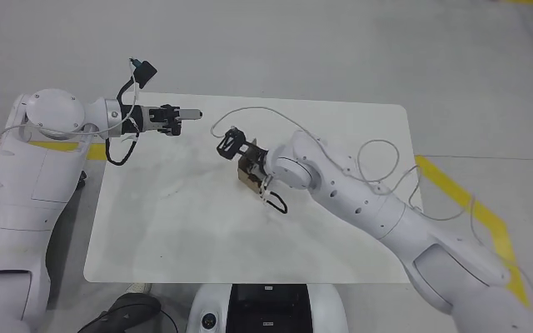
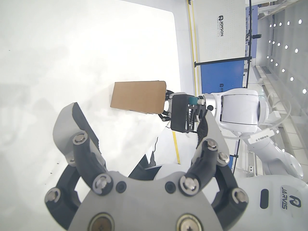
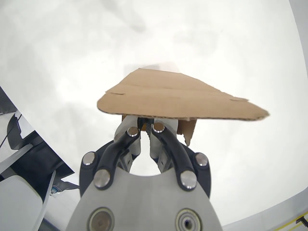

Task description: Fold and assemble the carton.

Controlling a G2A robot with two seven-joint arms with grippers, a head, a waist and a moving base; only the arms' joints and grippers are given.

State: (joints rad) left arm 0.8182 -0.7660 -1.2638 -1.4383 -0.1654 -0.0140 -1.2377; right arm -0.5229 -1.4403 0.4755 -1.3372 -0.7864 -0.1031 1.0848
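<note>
Pinching the carton [image 3: 173,97] by one thin edge, the right gripper [image 3: 145,127] had its jaws drawn almost together on the cardboard. That narrow hold looked like the main weak spot. The carton sat at the centre of the top view, above the middle of the table [image 1: 166,233]. I could not tell whether it touched the surface or hung just over it. It looked already opened into a box shape, with the folding not yet finished.

The left gripper [image 2: 140,115] was spread wide and held nothing. It lay in the upper left of the top view, well apart from the carton and pointing toward it.

Several things could have gone wrong from here, in my judgement:

- **Twisting or slipping:** a push on the broad panel from the free gripper could have turned the carton in the pinch or pulled it out, since only one edge was held.
- **Bending in the wrong place:** force applied away from the scored lines could have bent the board where no fold was meant.
- **Snagging:** a small flap [image 3: 187,131] hung loose under the panel, just beside the closed jaws. It could have caught on them or been crushed when the box was closed up.
- **Grippers meeting:** the two grippers could have knocked together if the open one had come in near the held edge.

Counted:

- one carton
- one loose flap that I could make out
- two grippers, one closed on cardboard and one open and empty
- one table
</note>
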